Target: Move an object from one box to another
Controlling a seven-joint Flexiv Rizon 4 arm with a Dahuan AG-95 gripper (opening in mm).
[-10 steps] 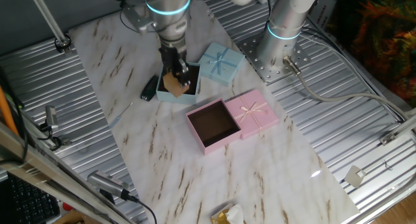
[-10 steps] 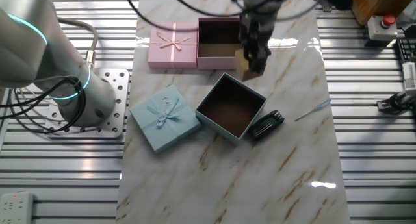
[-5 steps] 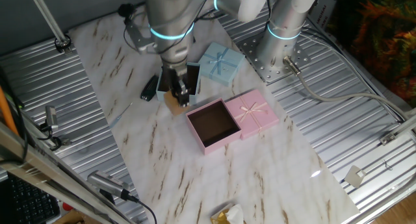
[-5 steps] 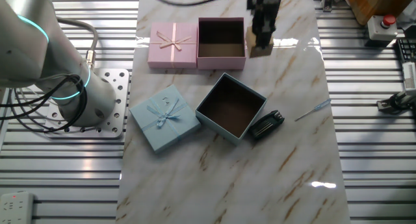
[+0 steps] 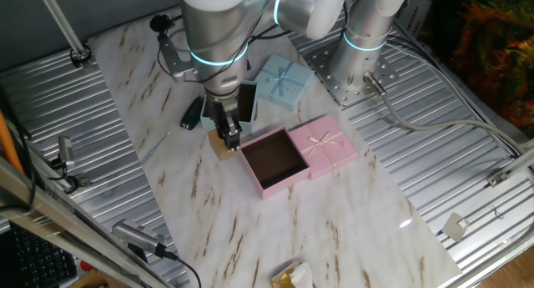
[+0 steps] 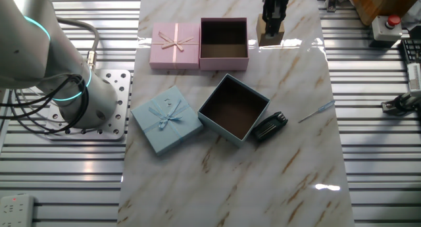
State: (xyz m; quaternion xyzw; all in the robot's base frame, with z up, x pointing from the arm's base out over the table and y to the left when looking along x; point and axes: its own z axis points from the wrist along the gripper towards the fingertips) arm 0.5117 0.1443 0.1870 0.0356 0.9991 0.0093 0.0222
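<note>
Tan block is clamped in the gripper, carried clear of the blue box behind it, just beside the pink box.

From the other side, the block is held beside the pink box; a sideways shift over its interior, then release, is judged necessary.

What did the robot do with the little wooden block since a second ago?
The end effector carried the small wooden block away from above the light-blue box, which now sits empty, and across the table. It now holds the block beside the open pink box, outside it, not yet over it. The grip on the block has not changed. Both boxes, both lids and the black object beside the blue box stayed put.
</note>
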